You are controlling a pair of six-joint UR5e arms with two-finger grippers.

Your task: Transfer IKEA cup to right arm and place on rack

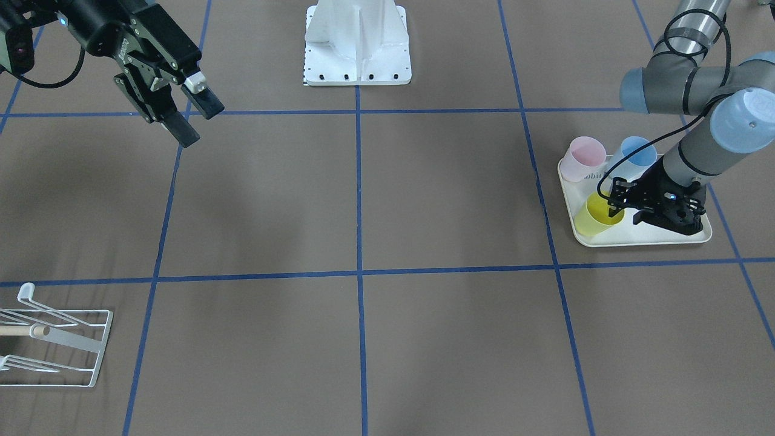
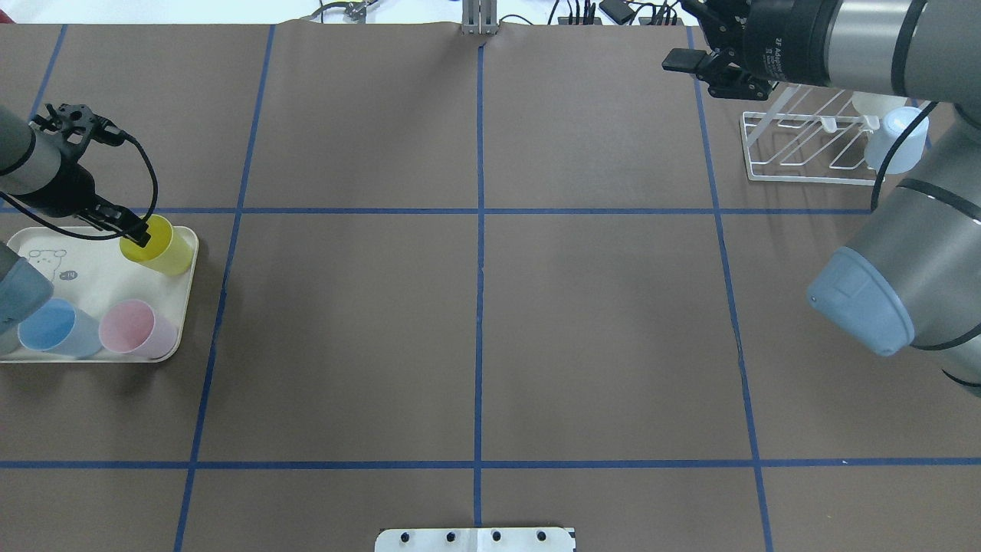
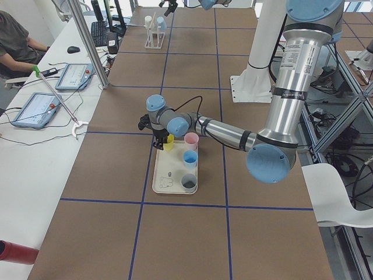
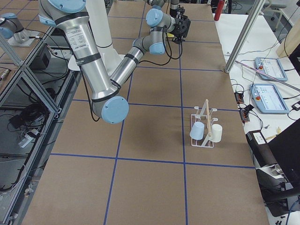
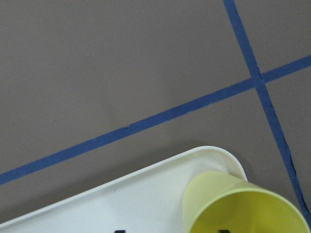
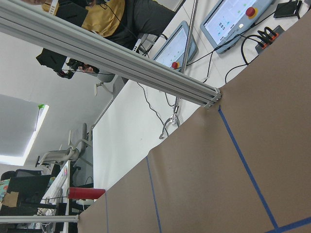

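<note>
The yellow cup (image 2: 165,249) stands mouth up in the corner of the tray (image 2: 84,268) that is farthest from the robot and nearest the table's middle. The left gripper (image 2: 136,232) reaches in from over the tray, its fingers parted astride the cup's near wall. One tip is inside the mouth and the other is outside, above the tray. The wrist view shows only slivers of both tips, so it probably has not yet pinched. The right gripper (image 1: 187,121) hangs well apart from the tray, spread wide and holding nothing. The rack (image 1: 54,345) of white wire prongs is farther from the tray still.

The cup is thin, smooth, slightly translucent plastic, tapering to its base. A pinch on one wall may flex it or let it swing. Sitting against the tray's raised, glossy lip, it could be nudged over the edge or drag the light tray. A swing inward could clip the pink cup (image 2: 138,328) or blue cup (image 2: 57,330) on the same tray.
</note>
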